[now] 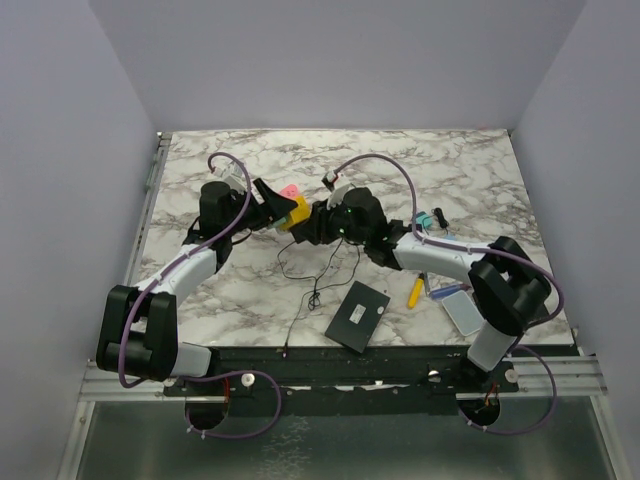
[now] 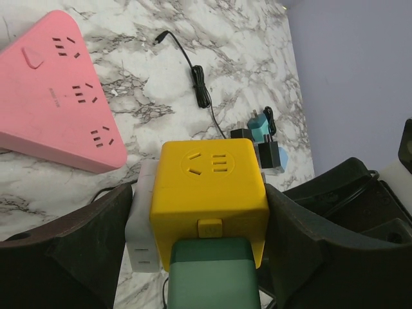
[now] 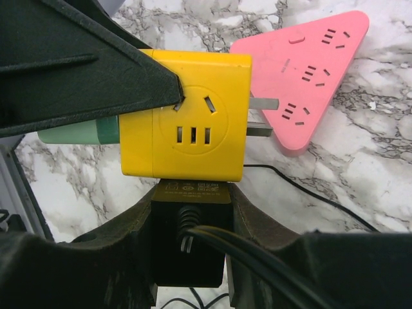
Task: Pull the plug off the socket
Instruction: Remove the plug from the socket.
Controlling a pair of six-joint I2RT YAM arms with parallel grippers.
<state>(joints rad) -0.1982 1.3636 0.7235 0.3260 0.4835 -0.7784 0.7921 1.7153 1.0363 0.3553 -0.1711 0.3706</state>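
Note:
A yellow cube socket (image 1: 297, 212) is held off the marble table (image 1: 240, 290) between both grippers. My left gripper (image 2: 199, 207) is shut on it: one finger presses a white adapter (image 2: 143, 226) on the cube's (image 2: 209, 183) side, the other presses the opposite face. A green plug (image 2: 212, 278) sits in the face nearest the left wrist camera. My right gripper (image 3: 191, 215) is shut on a black plug (image 3: 190, 241), which is still seated in the yellow cube (image 3: 193, 122). Its black cable runs back over the right gripper. Two metal prongs (image 3: 261, 117) stick out of the cube.
A pink triangular power strip (image 1: 290, 191) lies just behind the cube. Loose black cable (image 1: 320, 270) trails on the table in front. Teal and black adapters (image 1: 430, 218), a yellow marker (image 1: 415, 291), a clear case (image 1: 462, 310) and a flat black box (image 1: 357, 316) lie at the right front.

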